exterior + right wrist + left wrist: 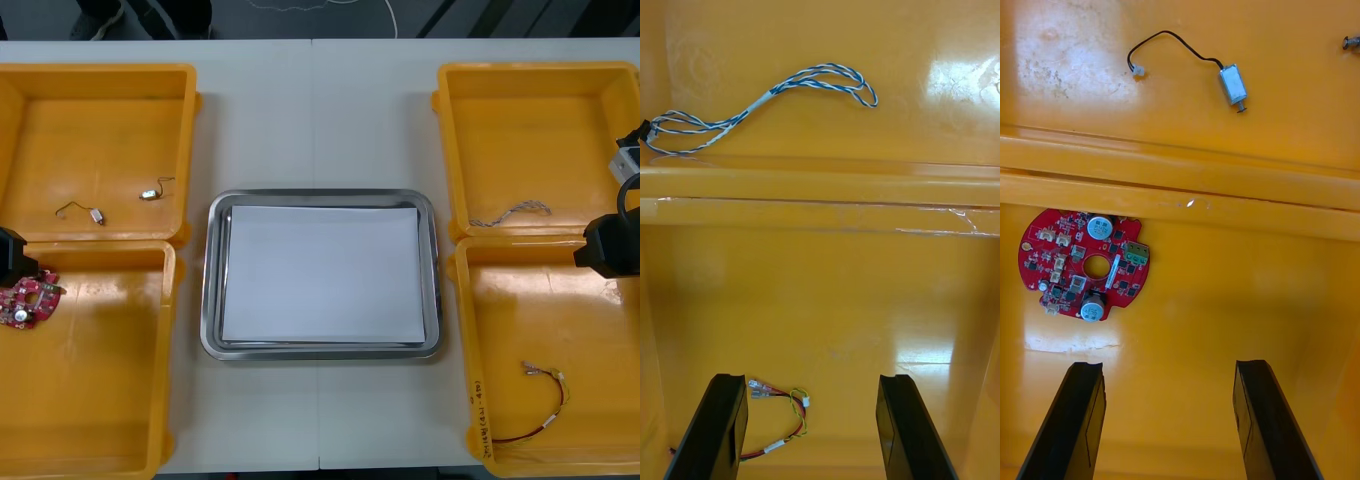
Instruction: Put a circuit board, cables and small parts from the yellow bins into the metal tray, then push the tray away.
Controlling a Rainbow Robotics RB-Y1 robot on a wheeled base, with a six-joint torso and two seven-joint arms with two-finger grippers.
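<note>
the front view's edges cut off both grippers. the left gripper hung open near the board in the near left bin. the right gripper, open too, hid part of the red and yellow cable.

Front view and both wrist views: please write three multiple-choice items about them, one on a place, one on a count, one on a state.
1. The red circuit board lies in: A) the metal tray; B) the near left yellow bin; C) the far right yellow bin.
2. Small metal parts in the far left yellow bin number: A) two; B) four; C) none.
3. The right gripper's fingers are: A) shut together; B) open; C) shut on the blue and white cable.

Key:
1 B, the front view shows the board by that bin's outer wall.
2 A, two parts lie on its floor.
3 B, the fingers stand wide apart, holding nothing, above the red and yellow cable.
</note>
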